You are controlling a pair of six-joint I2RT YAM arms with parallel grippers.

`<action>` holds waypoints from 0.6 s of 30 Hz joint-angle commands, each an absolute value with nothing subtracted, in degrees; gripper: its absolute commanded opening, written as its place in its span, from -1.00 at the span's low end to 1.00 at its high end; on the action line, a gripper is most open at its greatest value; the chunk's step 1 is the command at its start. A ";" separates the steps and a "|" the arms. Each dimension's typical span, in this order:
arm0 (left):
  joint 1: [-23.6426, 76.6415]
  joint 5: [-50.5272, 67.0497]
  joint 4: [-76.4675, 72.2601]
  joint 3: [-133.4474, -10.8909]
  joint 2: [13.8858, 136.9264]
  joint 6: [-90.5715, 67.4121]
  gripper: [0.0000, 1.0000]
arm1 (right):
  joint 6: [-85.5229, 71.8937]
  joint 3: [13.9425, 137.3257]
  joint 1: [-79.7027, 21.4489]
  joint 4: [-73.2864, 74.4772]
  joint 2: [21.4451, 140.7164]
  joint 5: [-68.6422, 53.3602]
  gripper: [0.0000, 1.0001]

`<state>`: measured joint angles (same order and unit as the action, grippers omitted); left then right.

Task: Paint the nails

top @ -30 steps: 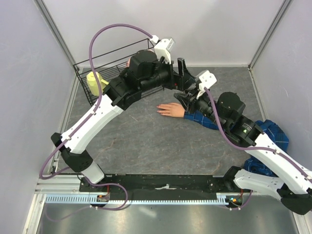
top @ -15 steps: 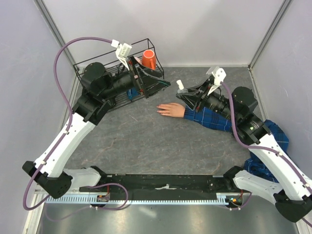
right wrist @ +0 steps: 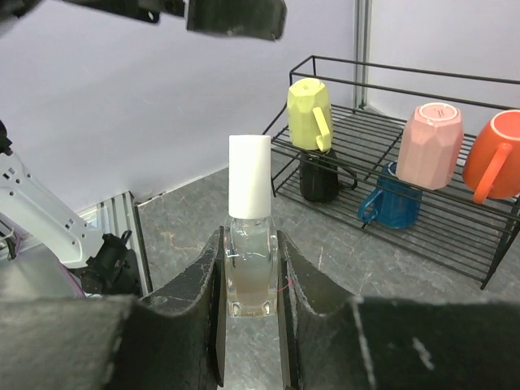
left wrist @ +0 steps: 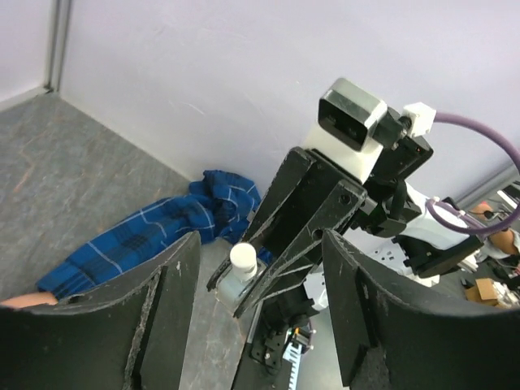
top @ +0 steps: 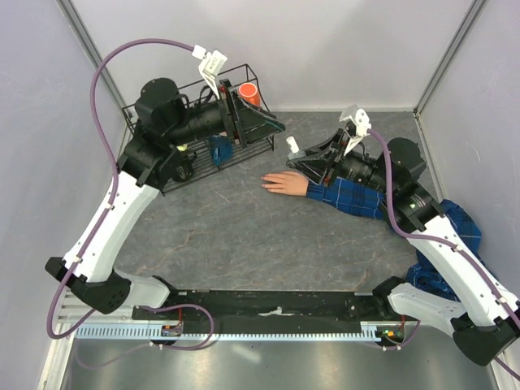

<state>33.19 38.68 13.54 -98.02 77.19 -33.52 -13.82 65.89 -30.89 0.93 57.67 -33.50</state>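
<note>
Your table (top: 244, 244) has the fake hand (top: 284, 184) lying flat mid-surface, fingers pointing to your left. The blue plaid sleeve (top: 353, 199) runs off to the right, under the right arm. The nails (top: 265, 184) sit at the left tips of that hand, too small to read any paint on them. Neither gripper touches them.

Just past the hand's wrist, your right gripper (top: 299, 160) is clamped on the small clear bottle (right wrist: 249, 260). The bottle is upright, both fingers press on the glass body, and the white cap (right wrist: 249, 187) is on and sticks up clear of the fingers. The bottle is off the hand, not touching it.

Further back and left, your left gripper (top: 272, 124) has its jaws apart with nothing between them. It points right, toward the bottle.

Near the middle of the view, that gripper hangs by the right end of the wire rack (right wrist: 455, 236), just beside the orange mug (top: 249, 93). The rack also holds the yellow (right wrist: 309, 114), black (right wrist: 318, 175), blue (right wrist: 390, 203) and pink (right wrist: 433, 146) mugs.
</note>
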 commanded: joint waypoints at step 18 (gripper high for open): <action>34.10 41.13 30.32 -107.05 84.20 -26.81 0.33 | -11.60 68.99 -30.67 1.67 60.03 -34.72 -1.00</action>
